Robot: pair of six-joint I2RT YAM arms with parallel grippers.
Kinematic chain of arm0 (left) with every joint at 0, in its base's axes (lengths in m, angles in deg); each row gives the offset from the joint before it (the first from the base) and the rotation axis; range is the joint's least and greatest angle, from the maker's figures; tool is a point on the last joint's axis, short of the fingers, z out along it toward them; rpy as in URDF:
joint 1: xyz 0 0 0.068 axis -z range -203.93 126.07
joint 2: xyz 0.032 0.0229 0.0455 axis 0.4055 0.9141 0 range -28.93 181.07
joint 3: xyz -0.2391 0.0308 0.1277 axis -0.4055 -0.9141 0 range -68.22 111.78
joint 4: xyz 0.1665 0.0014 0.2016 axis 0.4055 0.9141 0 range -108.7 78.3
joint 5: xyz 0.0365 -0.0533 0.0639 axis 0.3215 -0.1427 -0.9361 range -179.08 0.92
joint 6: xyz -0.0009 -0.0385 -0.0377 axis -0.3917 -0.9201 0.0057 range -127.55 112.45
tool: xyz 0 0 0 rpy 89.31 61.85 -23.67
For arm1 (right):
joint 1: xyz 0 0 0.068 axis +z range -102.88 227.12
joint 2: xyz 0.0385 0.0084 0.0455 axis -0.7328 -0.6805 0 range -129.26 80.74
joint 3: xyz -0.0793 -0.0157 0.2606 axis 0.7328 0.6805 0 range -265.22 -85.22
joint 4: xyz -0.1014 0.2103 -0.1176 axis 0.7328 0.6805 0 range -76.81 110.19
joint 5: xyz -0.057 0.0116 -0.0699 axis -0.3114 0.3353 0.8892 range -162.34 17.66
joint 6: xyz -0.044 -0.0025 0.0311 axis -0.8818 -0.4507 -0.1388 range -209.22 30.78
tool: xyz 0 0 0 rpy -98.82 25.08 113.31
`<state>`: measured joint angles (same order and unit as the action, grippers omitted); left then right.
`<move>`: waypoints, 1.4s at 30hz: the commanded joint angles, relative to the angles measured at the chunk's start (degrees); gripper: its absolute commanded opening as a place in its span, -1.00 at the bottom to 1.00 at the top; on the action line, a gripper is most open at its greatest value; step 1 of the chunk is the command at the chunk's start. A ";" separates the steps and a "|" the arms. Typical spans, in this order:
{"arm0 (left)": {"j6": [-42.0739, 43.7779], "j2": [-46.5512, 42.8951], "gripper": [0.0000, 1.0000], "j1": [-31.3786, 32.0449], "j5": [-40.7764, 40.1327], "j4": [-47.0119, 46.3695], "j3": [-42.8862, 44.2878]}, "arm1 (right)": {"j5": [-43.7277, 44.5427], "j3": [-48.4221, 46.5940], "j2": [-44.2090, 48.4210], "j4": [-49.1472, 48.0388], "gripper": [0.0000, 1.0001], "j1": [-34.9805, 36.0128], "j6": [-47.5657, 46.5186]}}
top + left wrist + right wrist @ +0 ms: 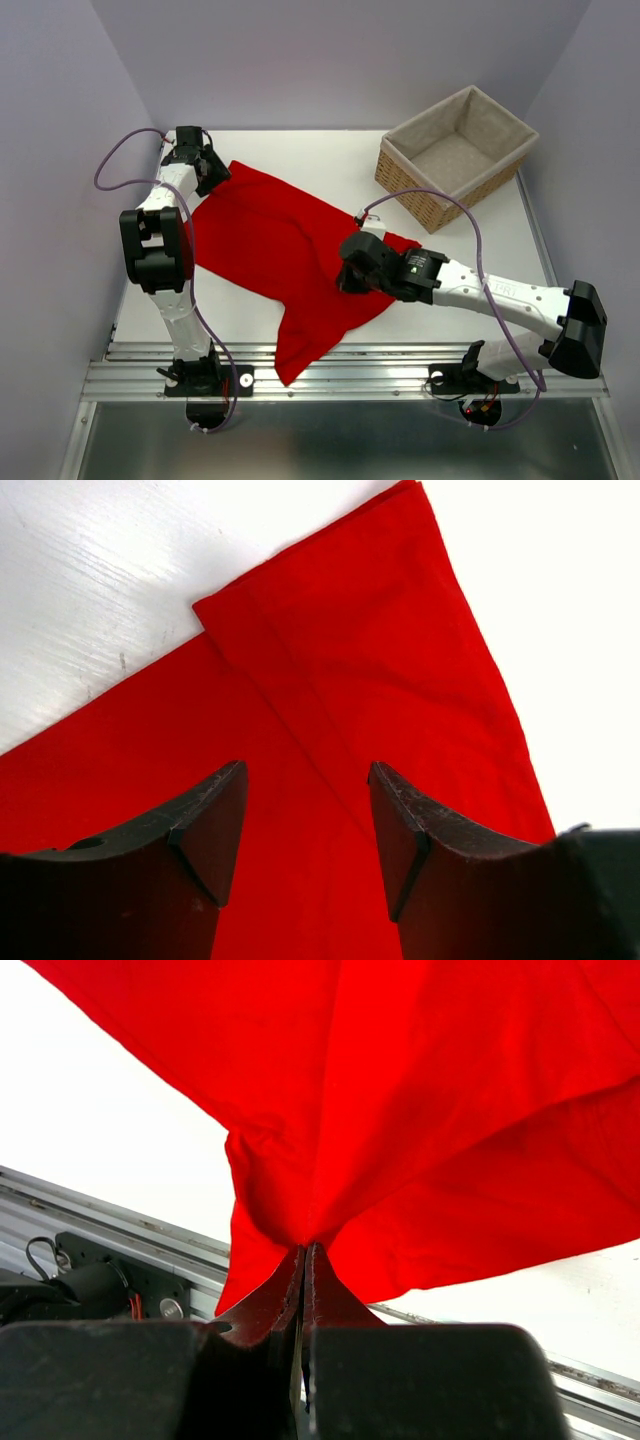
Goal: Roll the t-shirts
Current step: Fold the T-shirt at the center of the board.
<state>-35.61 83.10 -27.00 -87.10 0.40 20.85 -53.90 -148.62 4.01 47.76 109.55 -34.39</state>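
Wicker basket (415, 190) back-R, near t-shirt (260, 240); R gripper (303, 1252) pinches it.

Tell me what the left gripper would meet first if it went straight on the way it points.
Most likely the red t-shirt, spread right under the open left gripper; how far above it hangs is unclear.

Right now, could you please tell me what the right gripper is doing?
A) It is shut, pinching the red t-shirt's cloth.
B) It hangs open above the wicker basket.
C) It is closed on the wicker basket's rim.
A: in the right wrist view the right gripper has its jaws pressed together, with the red t-shirt bunched and puckered right at their tips.
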 commanded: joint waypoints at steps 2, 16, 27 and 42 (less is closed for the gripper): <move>0.63 0.21 0.25 0.26 0.31 0.07 2.94 | 1.08 -3.22 2.20 0.15 -0.99 1.28 -0.34; 0.72 0.21 0.25 0.61 0.31 0.33 3.12 | 0.02 -1.03 3.43 -0.29 -0.99 1.29 0.98; 1.51 0.56 0.25 1.75 0.84 0.24 2.77 | 1.93 10.57 6.06 5.76 0.20 3.31 7.49; 2.56 -2.43 0.26 5.62 3.38 -2.13 -0.48 | 2.66 7.15 -0.33 -2.74 -0.14 -25.49 -6.29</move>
<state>-34.56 83.71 -22.32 -85.37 -0.11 21.36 -50.86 -138.13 6.08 50.82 89.84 -34.67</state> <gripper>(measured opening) 0.629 0.435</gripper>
